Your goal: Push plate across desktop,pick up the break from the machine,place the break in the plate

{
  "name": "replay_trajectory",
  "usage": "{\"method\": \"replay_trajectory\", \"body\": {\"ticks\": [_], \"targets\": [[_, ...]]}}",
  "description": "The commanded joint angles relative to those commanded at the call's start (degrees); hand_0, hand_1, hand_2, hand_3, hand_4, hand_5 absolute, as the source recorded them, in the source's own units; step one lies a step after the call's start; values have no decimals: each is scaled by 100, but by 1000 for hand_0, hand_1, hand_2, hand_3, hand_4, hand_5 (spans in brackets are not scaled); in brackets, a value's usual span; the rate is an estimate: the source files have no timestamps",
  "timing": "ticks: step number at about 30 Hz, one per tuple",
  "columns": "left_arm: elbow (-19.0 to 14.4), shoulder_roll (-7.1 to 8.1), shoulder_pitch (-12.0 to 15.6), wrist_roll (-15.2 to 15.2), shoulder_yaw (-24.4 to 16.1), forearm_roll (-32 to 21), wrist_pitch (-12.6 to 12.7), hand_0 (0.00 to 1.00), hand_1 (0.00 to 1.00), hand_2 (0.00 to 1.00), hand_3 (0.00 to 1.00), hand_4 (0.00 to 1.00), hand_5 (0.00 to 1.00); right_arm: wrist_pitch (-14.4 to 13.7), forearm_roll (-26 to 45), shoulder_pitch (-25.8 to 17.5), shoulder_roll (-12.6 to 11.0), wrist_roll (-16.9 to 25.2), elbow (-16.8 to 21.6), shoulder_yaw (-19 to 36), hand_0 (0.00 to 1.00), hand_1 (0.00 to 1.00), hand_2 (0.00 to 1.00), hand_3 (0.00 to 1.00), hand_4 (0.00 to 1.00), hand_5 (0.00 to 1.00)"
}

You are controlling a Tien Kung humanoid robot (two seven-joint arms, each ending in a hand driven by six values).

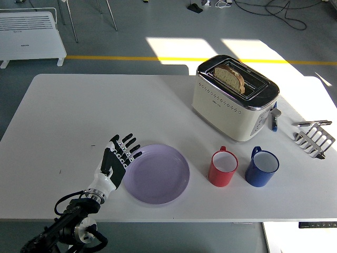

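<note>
Nearest the table's [63, 105] front edge, we note the left arm entering from the lower left corner, its left hand [117, 161] flat with fingers [129, 150] extended and slightly spread, holding nothing. The fingertips meet the left rim of the lavender plate [157, 173]; we read this as contact along the plate's edge, little-finger side toward it. The plate lies flat near the front of the table, left of centre, with nothing on it.

Just to the plate's right we record a red mug [224, 167], and beside that a blue mug [262, 167], both upright with handles toward the far side, close together but apart.

Further back, right of centre, stands the cream toaster [234, 98]. The slice of bread [230, 77] sits upright in a top slot, its upper part showing above it. A small dark blue object [274, 120] lies at the toaster's right end; we cannot tell what it is. At the far right edge rests a metal rack [315, 138].

Beyond the table, a white radiator [29, 31] stands on the floor.
</note>
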Motion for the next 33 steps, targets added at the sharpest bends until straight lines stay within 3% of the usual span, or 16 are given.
{"method": "replay_trajectory", "body": {"ticks": [16, 20, 23, 29, 31, 33], "targets": [[-208, 0, -15, -62, -1, 125, 69, 764, 828, 893, 839, 602, 998, 0, 4, 7, 5, 4, 3, 1, 761, 706, 709, 665, 503, 516], [-460, 0, 110, -432, -410, 511, 576, 764, 828, 893, 839, 602, 998, -75, -171, 25, -8, -10, 38, -27, 761, 706, 709, 665, 503, 516], [-590, 0, 202, -528, -765, 704, 786, 768, 827, 889, 839, 603, 998, -165, -352, 57, -45, -22, 110, -79, 761, 708, 709, 666, 503, 516], [-834, 0, 423, -526, -1817, 1021, 907, 768, 826, 888, 837, 603, 998, -588, -1277, 303, -355, -137, 382, -423, 766, 716, 717, 676, 506, 509], [-848, 0, 441, -523, -1965, 1041, 912, 768, 826, 888, 837, 603, 998, -639, -1486, 342, -400, -154, 402, -470, 766, 716, 717, 676, 506, 509], [-891, 0, 506, -510, -2204, 1062, 920, 768, 826, 888, 837, 603, 998, -833, -1850, 531, -596, -275, 436, -663, 766, 716, 717, 676, 506, 509]]}}
